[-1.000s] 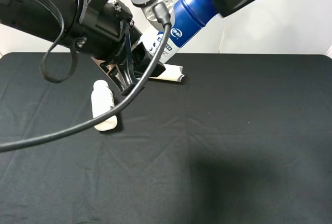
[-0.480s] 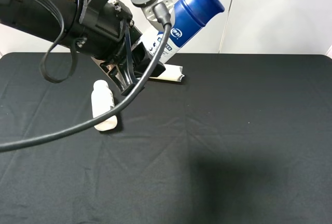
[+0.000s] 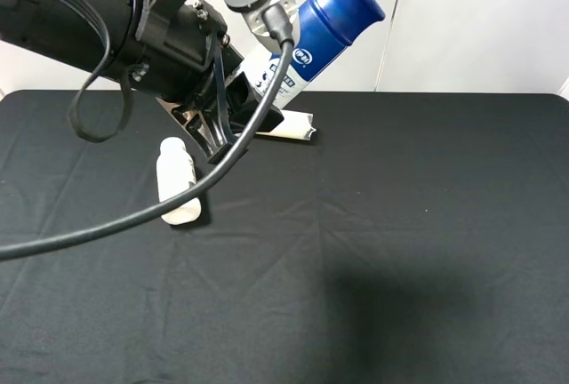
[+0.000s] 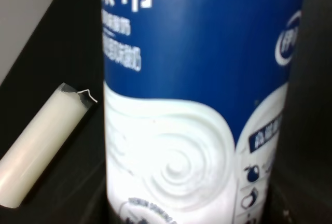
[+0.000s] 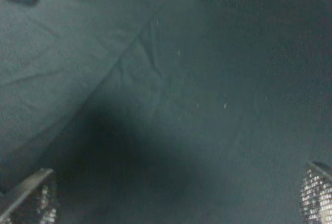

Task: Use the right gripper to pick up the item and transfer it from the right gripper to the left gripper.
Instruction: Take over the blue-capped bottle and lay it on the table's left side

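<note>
- The left end effector [image 3: 249,104] is clamped tight on the lower body of the item [image 3: 331,18]. In the left wrist view the printed label fills most of the picture, with dark finger surfaces close on either side.
- The item is held in the air over the far part of the table [image 3: 400,224], tilted, with its blue cap pointing up and toward the right side.
- The right end effector [image 5: 174,198] is outside the high view. Its own camera shows two finger pads [image 5: 31,198] spread wide with nothing between them, and black cloth below with the end of a white bottle in the top left corner.
- Judgement: the handover looks complete, since only the left side carries the item and the right one is empty and well apart from it.
- Little seems left to do. The left grip should hold firm on the smooth cylinder, because the heavy cap end overhangs and could make it pivot.
- A white tube [image 3: 289,128] and an all-white bottle [image 3: 176,180] lie on the table below, untouched.
</note>
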{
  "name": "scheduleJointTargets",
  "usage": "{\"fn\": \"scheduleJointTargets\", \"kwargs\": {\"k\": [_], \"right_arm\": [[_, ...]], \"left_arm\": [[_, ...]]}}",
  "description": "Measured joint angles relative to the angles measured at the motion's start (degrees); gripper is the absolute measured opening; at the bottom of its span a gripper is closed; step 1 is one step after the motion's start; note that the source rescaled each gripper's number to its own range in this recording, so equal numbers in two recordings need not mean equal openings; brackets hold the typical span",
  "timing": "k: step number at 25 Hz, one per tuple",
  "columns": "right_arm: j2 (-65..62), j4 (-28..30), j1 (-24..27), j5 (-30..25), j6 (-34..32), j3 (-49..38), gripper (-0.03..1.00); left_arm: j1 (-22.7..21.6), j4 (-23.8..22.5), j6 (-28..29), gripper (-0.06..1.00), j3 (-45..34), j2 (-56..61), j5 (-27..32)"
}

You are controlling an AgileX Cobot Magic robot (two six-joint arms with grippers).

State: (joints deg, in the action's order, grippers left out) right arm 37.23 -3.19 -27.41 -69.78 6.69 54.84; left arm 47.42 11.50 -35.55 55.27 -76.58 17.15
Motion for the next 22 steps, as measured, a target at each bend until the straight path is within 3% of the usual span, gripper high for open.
{"fn": "scheduleJointTargets", "kwargs": {"k": [7,13,22], "right_arm": [[-14.59,0.36,0.0,0.86,-3.78,-13.58,1.0],[-26.39,0.43,0.0,4.71,-4.12,-23.35,1.0],[-35.39,2.17,0.0,10.52,-6.33,-26.78,1.0]], "left_arm": [[0.0,0.0,0.0,0.04,0.0,0.0,0.0],[0.0,0.0,0.0,0.04,0.0,0.0,0.0],[0.0,0.0,0.0,0.04,0.0,0.0,0.0]]}}
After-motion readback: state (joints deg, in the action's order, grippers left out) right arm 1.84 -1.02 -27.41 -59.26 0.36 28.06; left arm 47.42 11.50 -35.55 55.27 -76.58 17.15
